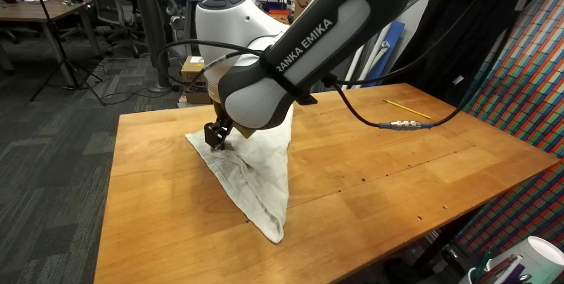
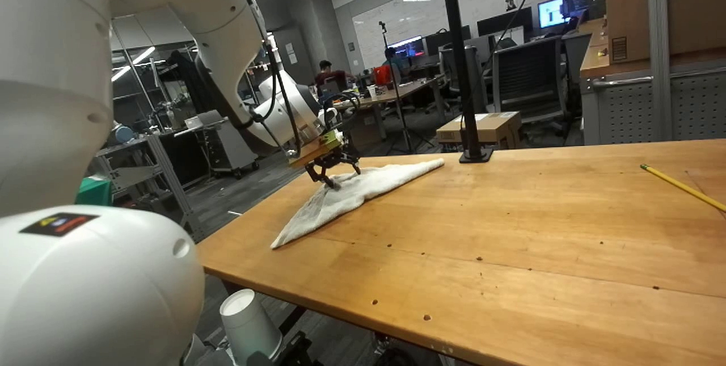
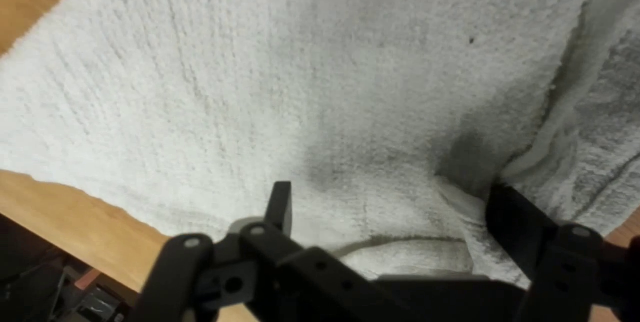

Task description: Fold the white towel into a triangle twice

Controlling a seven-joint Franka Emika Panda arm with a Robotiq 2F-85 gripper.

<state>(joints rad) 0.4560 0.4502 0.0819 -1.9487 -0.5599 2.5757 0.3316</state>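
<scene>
White triangular cloth towel (image 1: 264,160); black jointed claw (image 2: 346,179) hangs spread low over it, likely to grip a layer.

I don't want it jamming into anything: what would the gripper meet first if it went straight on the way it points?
Most likely the white towel, directly under the downward-pointing gripper; one fingertip seems to touch it, though depth is hard to judge. The wooden table lies beneath.
</scene>
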